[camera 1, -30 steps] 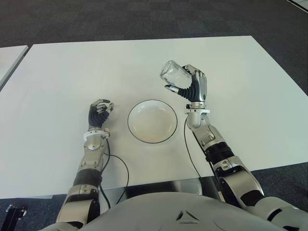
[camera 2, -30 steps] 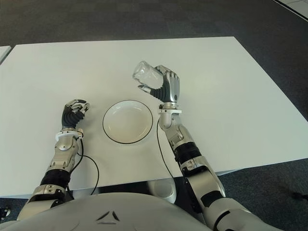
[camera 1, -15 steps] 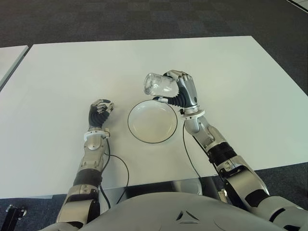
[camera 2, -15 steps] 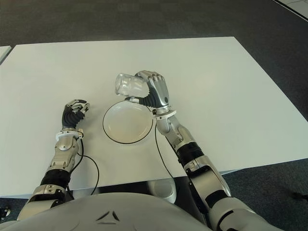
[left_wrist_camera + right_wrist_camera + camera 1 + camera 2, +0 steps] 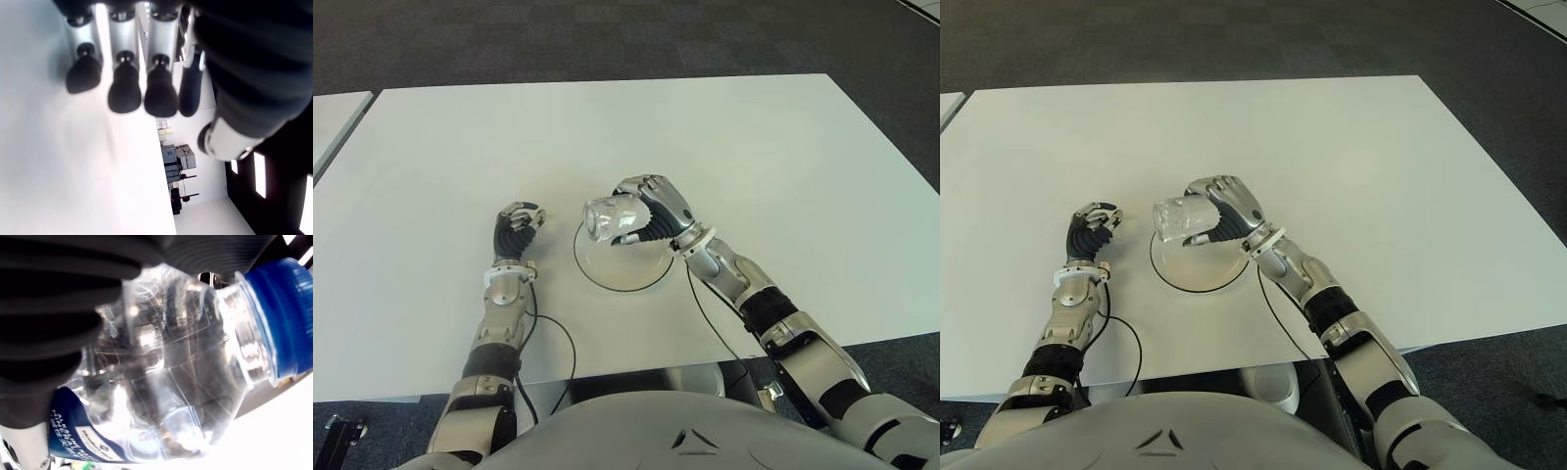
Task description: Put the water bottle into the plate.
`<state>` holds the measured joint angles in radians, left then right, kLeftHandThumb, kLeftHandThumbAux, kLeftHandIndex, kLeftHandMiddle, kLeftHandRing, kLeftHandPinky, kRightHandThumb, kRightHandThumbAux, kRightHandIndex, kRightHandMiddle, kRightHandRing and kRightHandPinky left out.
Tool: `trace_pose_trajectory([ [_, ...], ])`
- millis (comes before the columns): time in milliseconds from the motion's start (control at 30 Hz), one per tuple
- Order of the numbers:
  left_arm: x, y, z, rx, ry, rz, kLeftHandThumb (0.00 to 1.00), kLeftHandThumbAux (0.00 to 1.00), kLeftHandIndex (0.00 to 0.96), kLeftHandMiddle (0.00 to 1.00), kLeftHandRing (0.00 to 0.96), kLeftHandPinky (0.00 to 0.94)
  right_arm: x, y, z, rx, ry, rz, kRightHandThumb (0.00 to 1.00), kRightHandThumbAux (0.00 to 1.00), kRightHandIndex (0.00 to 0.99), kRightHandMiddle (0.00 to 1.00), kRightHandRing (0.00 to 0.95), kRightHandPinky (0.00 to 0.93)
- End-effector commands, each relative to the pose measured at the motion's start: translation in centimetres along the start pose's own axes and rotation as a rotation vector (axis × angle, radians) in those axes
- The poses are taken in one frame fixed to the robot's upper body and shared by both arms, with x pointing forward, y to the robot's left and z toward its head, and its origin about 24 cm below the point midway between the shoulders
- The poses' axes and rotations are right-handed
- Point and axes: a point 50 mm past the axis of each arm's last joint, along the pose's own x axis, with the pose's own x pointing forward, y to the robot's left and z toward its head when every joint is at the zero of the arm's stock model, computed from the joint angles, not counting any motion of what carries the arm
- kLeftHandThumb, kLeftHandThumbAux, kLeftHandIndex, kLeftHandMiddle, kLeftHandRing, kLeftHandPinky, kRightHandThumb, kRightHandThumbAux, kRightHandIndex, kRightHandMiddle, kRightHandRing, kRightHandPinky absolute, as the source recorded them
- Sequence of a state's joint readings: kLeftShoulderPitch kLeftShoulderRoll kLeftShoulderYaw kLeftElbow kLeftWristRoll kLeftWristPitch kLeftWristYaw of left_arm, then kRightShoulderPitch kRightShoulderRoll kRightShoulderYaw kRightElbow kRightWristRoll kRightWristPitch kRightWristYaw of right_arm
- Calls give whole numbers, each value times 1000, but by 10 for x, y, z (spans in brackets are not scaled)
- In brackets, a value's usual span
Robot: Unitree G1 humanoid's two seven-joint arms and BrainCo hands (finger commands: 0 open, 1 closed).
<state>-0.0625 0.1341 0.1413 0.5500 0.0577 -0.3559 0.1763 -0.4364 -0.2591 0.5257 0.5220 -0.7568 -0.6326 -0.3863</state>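
Note:
My right hand [image 5: 651, 211] is shut on a clear plastic water bottle [image 5: 610, 218], holding it on its side just over the white, dark-rimmed plate [image 5: 636, 276] at the table's middle. The bottle's base points toward my left. Up close, the right wrist view shows the bottle [image 5: 176, 382] with its blue cap [image 5: 281, 318] and blue label, my fingers wrapped across its body. Whether the bottle touches the plate cannot be made out. My left hand [image 5: 518, 227] shows left of the plate with its fingers curled and nothing in them.
The white table [image 5: 783, 166] stretches wide on every side of the plate. A thin black cable [image 5: 563, 343] runs along the front edge near my left forearm. Dark carpet lies beyond the table's far edge.
My right hand has carried the bottle leftward and down, from above the table right of the plate to just over the plate, tipping it flatter. The left hand has not moved.

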Motion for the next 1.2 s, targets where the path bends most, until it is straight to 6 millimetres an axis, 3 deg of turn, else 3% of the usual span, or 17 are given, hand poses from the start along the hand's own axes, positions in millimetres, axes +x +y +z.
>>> trace_pose_trajectory([
  [33, -4, -1, -8, 9, 47, 5, 707, 717, 440, 782, 767, 772, 6, 5, 2, -48, -24, 115, 706, 722, 438, 921, 903, 889],
  [400, -6, -1, -6, 12, 38, 13, 707, 717, 440, 784, 767, 779, 5, 30, -5, -59, 65, 363, 705, 723, 438, 912, 898, 885],
  [767, -7, -1, -5, 0, 55, 11, 709, 717, 440, 780, 763, 773, 4, 38, -12, -56, 187, 505, 704, 725, 438, 886, 873, 849],
  [967, -7, -1, -5, -1, 57, 14, 708, 717, 440, 776, 761, 766, 3, 39, -14, -87, 222, 520, 701, 726, 437, 740, 724, 692],
  [1167, -7, -1, -5, -2, 55, 16, 708, 716, 440, 777, 763, 773, 0, 40, -14, -108, 255, 578, 684, 730, 416, 390, 407, 431],
  [1200, -7, -2, -5, -2, 55, 17, 708, 716, 440, 778, 763, 773, 0, 39, -13, -108, 259, 589, 611, 732, 369, 348, 366, 396],
])
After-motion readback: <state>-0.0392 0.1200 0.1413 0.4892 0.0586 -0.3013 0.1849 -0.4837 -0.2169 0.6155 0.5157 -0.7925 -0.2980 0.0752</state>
